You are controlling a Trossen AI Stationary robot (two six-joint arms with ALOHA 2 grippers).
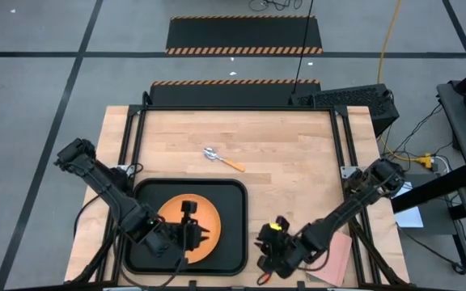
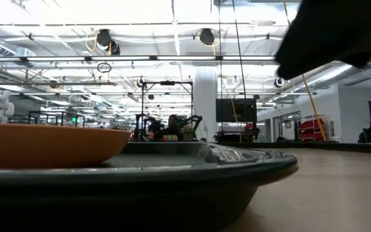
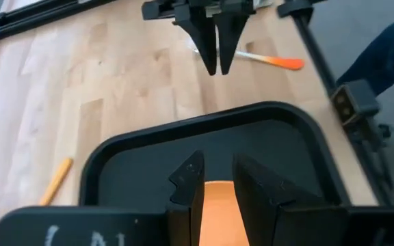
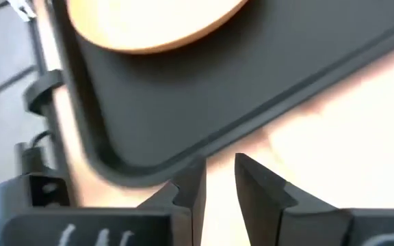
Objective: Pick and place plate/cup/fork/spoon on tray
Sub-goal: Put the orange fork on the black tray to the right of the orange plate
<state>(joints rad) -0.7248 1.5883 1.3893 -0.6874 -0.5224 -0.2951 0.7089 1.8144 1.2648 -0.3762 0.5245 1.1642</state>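
High view shows the left gripper (image 1: 203,235) over the orange plate (image 1: 178,212), which lies inside the black tray (image 1: 140,194) at about seven o'clock on the table (image 1: 290,153). In the left wrist view its fingers (image 3: 190,188) stand slightly apart with only plate showing between them, pinching nothing. The spoon (image 1: 221,158) lies on bare wood near the table's centre, toward twelve o'clock from the tray and just a little apart from it. The right gripper (image 1: 267,257) hangs just beside the tray's three-o'clock rim, at about five o'clock on the table; in the right wrist view its fingers (image 4: 255,184) are a little spread over wood, empty. A pink notebook (image 1: 340,257) lies beneath the right arm.
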